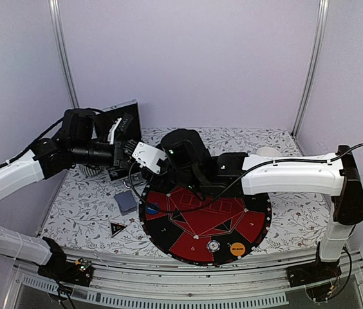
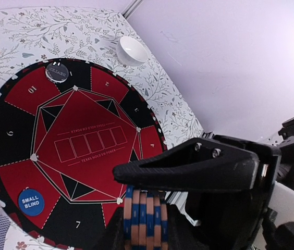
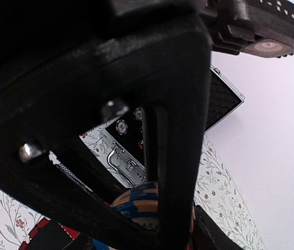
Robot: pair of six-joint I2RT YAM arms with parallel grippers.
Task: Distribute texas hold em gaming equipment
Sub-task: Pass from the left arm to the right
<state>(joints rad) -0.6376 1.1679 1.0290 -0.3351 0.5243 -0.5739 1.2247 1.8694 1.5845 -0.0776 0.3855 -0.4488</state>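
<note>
My left gripper point(image 1: 144, 156) is shut on a short stack of blue-and-tan striped poker chips point(image 2: 146, 219), held edge-up between its fingers point(image 2: 188, 169) above the mat's back-left rim. My right gripper point(image 1: 183, 153) is pressed close against it; the same chips show low between its black fingers point(image 3: 175, 172) in the right wrist view point(image 3: 139, 205), but whether it grips them is hidden. The blue small blind button point(image 1: 152, 208) point(image 2: 31, 202) and the orange blind button point(image 1: 237, 249) lie on the mat. Grey-blue cards point(image 1: 127, 202) and a black triangular marker point(image 1: 117, 228) lie on the table to its left.
The round red-and-black mat point(image 1: 188, 248) point(image 2: 11, 130) fills the table's middle, with a silver dealer disc point(image 1: 214, 246) point(image 2: 57, 72) on it. The open black case point(image 1: 122, 116) point(image 3: 129, 156) stands back left, chips inside. A white bowl point(image 1: 268, 152) point(image 2: 132, 50) sits back right.
</note>
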